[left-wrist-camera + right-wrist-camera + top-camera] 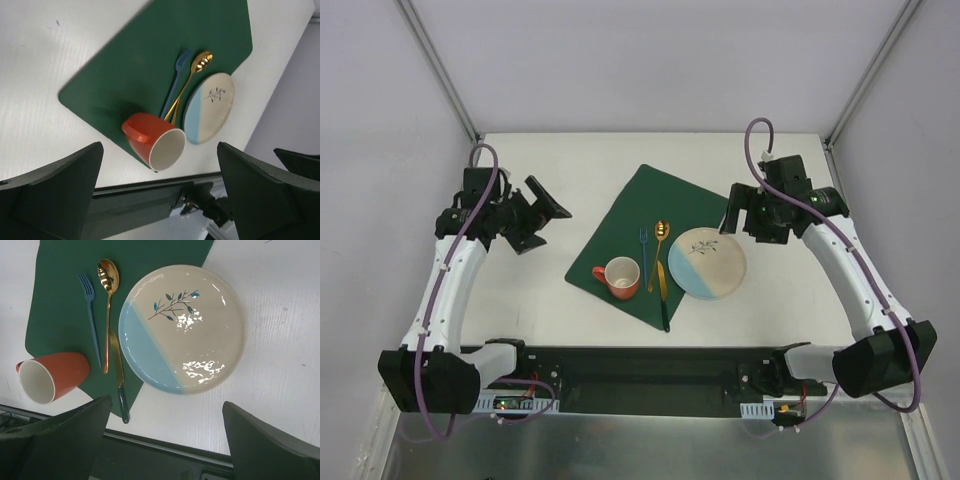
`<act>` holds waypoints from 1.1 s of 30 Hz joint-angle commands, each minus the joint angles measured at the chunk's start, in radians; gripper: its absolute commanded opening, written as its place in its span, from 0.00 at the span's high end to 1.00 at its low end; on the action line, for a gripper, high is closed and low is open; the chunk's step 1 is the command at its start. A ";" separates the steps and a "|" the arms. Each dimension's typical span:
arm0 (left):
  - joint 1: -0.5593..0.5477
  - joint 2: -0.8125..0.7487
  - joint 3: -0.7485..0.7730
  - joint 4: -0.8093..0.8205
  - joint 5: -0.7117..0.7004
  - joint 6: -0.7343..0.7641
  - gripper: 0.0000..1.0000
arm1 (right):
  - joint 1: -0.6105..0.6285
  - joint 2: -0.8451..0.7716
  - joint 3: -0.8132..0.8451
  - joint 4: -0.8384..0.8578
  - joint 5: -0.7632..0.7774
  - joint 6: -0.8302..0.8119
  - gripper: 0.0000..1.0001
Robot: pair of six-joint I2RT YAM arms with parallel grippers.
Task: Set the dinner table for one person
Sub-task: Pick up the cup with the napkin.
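Both pincers hang in the air, wide open, with nothing in them. The left pincer (542, 222) is over the left side of the white surface (540, 300), and the right pincer (734, 212) is over the right side, just beside the plate (707, 262). The surface is big and flat and lies under everything. A green mat (635, 205) sits crooked in the middle of it, with one corner pointing at the far edge. The plate is half on the mat and half off, toward the right edge. A blue fork (643, 250), a gold spoon (661, 245) and a knife (663, 295) lie close together just left of the plate. The knife's handle sticks out past the mat toward the near edge. An orange cup (620, 277) stands on the near left part of the mat. I think nothing has been picked up yet, and the plate looks like the first thing to fix. The right pincer is closest, so it should do it. It should come down low on the plate's bare right rim, away from the knife, and pinch gently. Then it should lift only a little and slide the plate fully onto the mat without bumping the knife or spoon.
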 commanded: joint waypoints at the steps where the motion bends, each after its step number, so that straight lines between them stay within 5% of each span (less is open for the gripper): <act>1: -0.073 0.039 -0.074 0.157 0.171 -0.052 0.01 | 0.005 -0.003 -0.032 -0.050 0.041 -0.045 0.04; 10: -0.265 0.140 -0.060 0.158 0.037 -0.032 0.01 | 0.105 0.129 0.024 -0.133 0.322 -0.154 0.04; 20: -0.352 0.201 -0.052 0.002 -0.200 -0.003 0.01 | 0.143 0.275 0.093 -0.208 0.305 -0.110 0.04; 26: -0.411 0.319 0.095 -0.318 -0.489 0.001 0.01 | 0.163 0.283 0.051 -0.230 0.277 -0.110 0.04; 33: -0.412 0.301 0.175 -0.374 -0.566 0.016 0.01 | 0.174 0.261 0.010 -0.216 0.244 -0.128 0.04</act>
